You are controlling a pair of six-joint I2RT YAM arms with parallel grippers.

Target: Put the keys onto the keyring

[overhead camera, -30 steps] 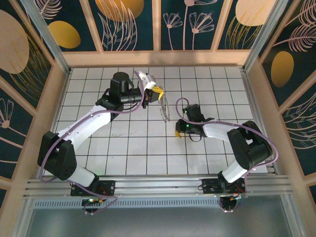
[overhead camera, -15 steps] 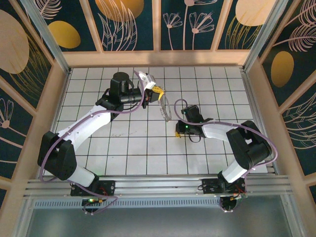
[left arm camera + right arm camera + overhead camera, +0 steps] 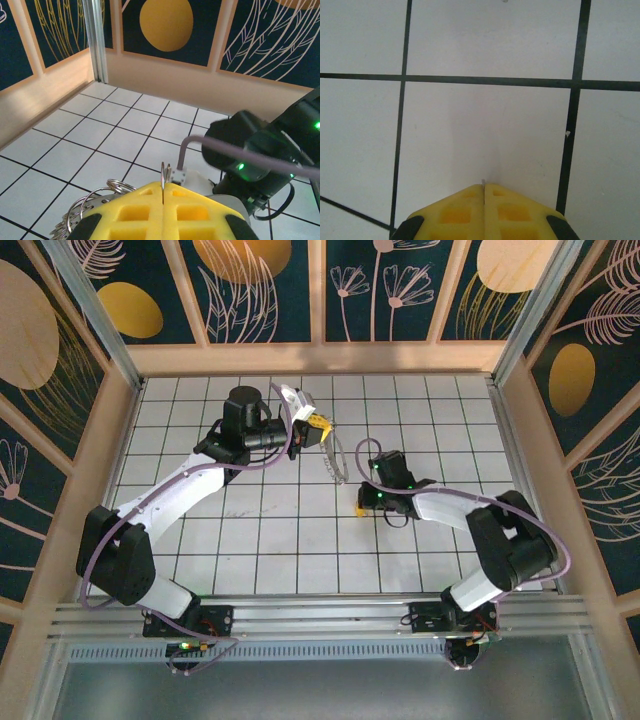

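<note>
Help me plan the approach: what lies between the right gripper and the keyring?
Bare tiled floor lies between the right gripper and the keyring, with nothing resting on that stretch; the top external view shows it.

The left arm [image 3: 175,495] and right arm [image 3: 440,505] have white links and black joints, with a thin purple cable [image 3: 210,143] looping along each. The fingers [image 3: 135,212] are yellow blocks with square recesses and black sides. A green light [image 3: 240,166] glows on the right arm's black wrist, at 4 o'clock in the left wrist view.
</note>
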